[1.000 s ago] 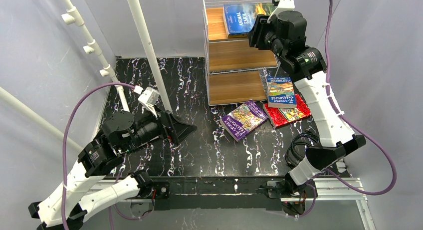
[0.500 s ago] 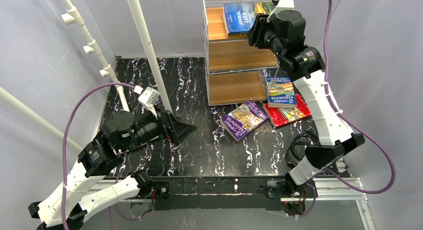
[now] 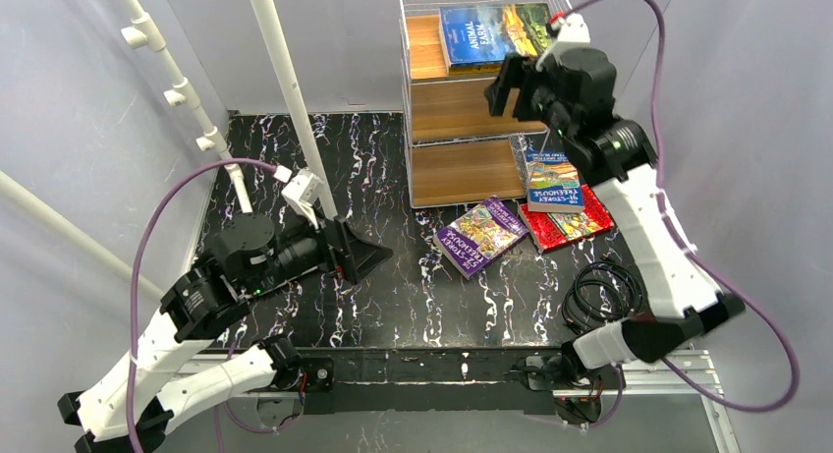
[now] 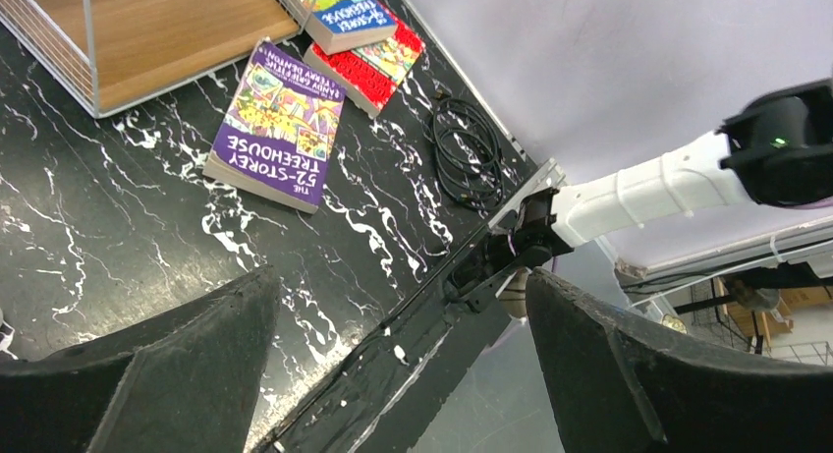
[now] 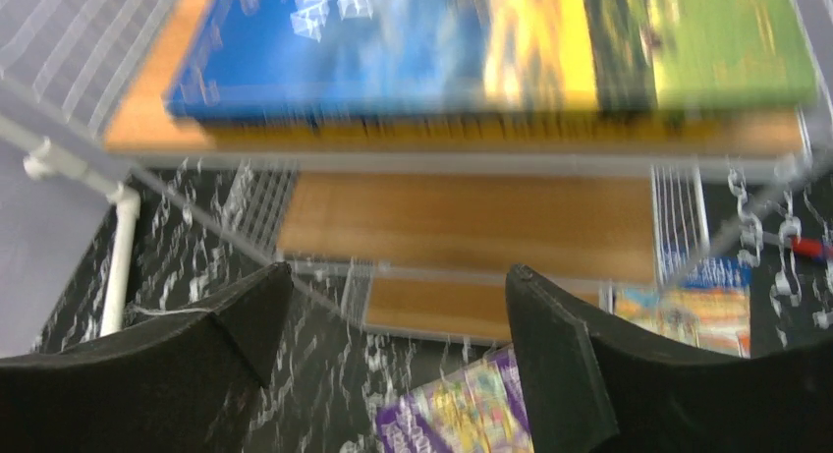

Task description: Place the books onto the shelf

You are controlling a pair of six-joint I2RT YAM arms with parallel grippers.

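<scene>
The shelf (image 3: 472,109) of white wire and wooden boards stands at the back. The blue "Animal Farm" book (image 3: 491,32) lies flat on its top tier, blurred in the right wrist view (image 5: 472,50). My right gripper (image 3: 506,87) hangs open just in front of that tier, apart from the book, with nothing between its jaws (image 5: 398,269). On the table lie a purple Treehouse book (image 3: 481,235) and a blue one (image 3: 553,181) resting on a red one (image 3: 575,227). My left gripper (image 3: 368,256) is open and empty high over the table at the left (image 4: 398,276).
A white pole (image 3: 290,89) rises beside the left arm, and a second pole with clips (image 3: 172,75) leans further left. A black cable coil (image 3: 599,296) lies near the right arm's base. Grey walls close in both sides.
My right gripper opened, let go of the Animal Farm book on the top tier and drew back from it. The left arm shifted slightly forward.
</scene>
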